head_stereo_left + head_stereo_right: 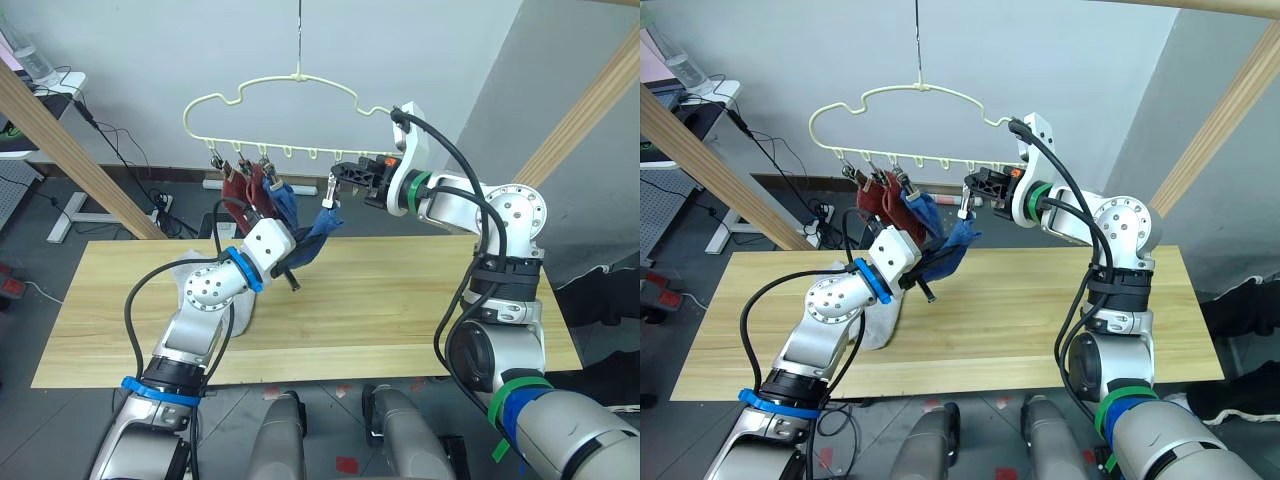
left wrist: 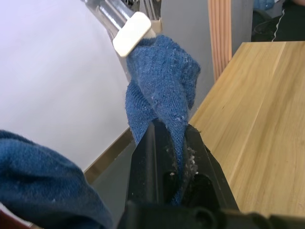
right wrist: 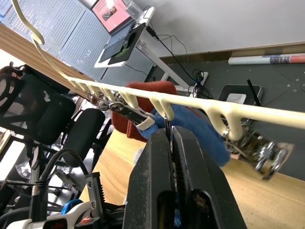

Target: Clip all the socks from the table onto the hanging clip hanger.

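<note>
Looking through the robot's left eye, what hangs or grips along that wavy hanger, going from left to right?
Rust-red socks clipped on the clip hanger → blue sock hanging beside them → second blue sock, held up by the left gripper → right gripper at the hanger's rail.

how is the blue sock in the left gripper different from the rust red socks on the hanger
The blue sock is pinched in the left gripper with one end at a clip, slanting; the rust-red socks hang straight down from clips, untouched. The blue one sits nearer the clip hanger's middle; the red ones near its left end. Both are knit.
</note>
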Robot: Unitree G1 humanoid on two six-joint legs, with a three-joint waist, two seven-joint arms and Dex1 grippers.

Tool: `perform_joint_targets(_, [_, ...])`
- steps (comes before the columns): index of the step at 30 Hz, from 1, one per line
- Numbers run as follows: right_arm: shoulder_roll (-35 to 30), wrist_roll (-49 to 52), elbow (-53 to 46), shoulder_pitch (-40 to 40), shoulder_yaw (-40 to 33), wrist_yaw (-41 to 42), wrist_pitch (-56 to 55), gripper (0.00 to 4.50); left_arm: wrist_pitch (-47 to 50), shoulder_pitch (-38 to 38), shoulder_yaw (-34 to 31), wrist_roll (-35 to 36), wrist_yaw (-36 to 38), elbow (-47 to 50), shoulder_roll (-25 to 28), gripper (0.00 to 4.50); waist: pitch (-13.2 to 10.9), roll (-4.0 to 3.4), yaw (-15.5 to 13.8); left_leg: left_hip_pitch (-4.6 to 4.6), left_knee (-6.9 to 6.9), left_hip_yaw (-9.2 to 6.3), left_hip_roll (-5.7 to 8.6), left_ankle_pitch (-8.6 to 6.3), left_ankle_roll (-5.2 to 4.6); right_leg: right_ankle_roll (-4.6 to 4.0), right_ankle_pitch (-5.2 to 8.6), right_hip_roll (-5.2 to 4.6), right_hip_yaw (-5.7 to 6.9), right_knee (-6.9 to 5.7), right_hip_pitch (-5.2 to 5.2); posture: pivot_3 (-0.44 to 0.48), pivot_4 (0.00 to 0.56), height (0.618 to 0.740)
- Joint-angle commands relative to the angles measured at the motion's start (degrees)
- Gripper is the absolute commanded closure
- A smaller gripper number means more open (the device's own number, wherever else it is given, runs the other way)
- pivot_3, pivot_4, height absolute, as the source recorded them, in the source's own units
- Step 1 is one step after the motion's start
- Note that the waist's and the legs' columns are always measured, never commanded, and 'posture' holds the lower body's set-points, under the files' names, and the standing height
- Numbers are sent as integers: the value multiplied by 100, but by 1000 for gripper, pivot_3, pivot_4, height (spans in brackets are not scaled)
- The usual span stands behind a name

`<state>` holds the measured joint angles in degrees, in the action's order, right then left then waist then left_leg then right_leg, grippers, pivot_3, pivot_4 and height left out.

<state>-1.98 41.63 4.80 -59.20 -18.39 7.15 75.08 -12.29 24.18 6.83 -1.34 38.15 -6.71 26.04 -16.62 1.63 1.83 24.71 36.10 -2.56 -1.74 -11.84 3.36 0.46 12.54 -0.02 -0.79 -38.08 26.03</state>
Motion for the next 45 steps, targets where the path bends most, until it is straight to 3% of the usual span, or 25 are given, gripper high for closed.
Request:
perform_joint_targets(1, [-3, 4, -58, 28, 65, -45, 36, 4500, -170, 88, -35, 16, -57, 99, -15, 4484, 0, 0, -1, 0, 0, 0, 0, 0, 0, 0, 0, 0, 0, 0, 0, 14, 279, 740])
perform_joint_targets(23, [98, 108, -120, 7, -27, -144, 150, 4500, -308, 373, -50, -119, -323, -194, -32, 4484, 0, 0, -1, 0, 0, 0, 0, 0, 0, -15, -9, 0, 1, -1, 0, 12, 281, 740])
perform_joint_targets(26, [62, 79, -117, 22, 21, -100, 107, 3717, -322, 382, -48, -116, -315, -206, -30, 4500, 0, 0, -1, 0, 0, -1, 0, 0, 0, -15, -9, 0, 1, -2, 0, 13, 282, 740])
perform_joint_targets(36, [-112, 45, -267, 100, 162, 3, 68, 100, -59, 428, -42, -60, -322, -145, -120, 4500, 0, 0, -2, 1, 1, 0, 1, 0, 0, -16, -10, 0, 1, -1, 1, 14, 285, 740])
perform_joint_targets(41, [-659, 50, -898, 392, 613, 412, 16, 45, 720, 428, -220, 351, -314, 100, -342, 4500, 0, 0, -3, 5, 0, -4, 3, 0, 0, -14, -8, -1, 3, 1, 1, 15, 285, 740])
perform_joint_targets(45, [-1084, -56, -1706, 820, 859, 433, -76, 0, 1711, 393, -441, 1107, -73, 373, -466, 3471, 0, 0, -1, 6, 1, -7, 3, 0, 0, -12, -7, -1, 5, 0, 1, 9, 289, 740])
